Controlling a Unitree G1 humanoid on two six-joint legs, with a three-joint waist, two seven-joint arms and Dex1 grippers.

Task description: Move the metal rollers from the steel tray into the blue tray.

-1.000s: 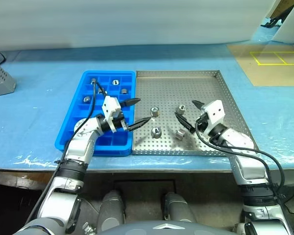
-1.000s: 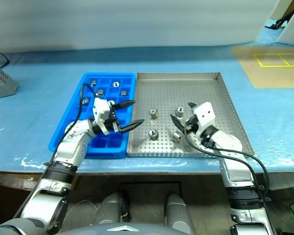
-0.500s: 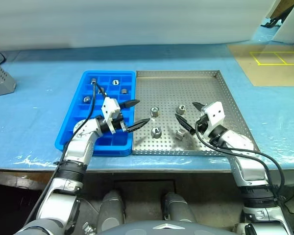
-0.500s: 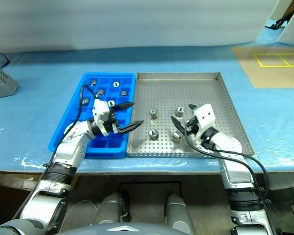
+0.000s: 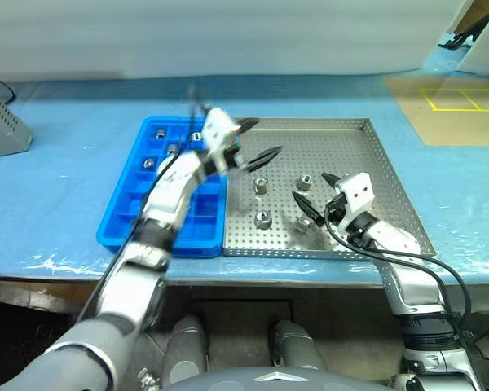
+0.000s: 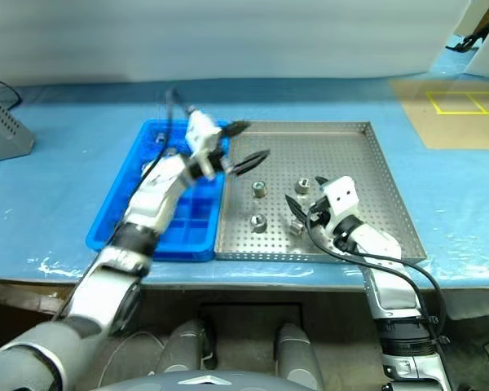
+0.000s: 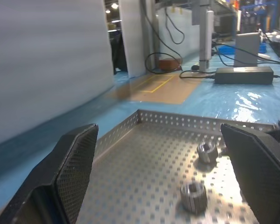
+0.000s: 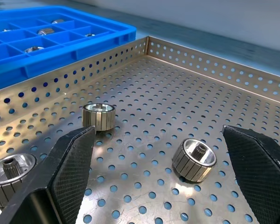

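Blue tray (image 8: 60, 39) left of metal rollers (image 8: 99, 116); left wrist: none.

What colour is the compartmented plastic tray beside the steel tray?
Bright blue; the blue tray shows best in the left eye view.

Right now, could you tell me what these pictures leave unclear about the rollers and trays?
- Metal rollers left in the steel tray: the right gripper covers part of one, so its pose is unclear.
- Rollers in the blue tray: too small, partly behind the blurred left arm, no sure count.
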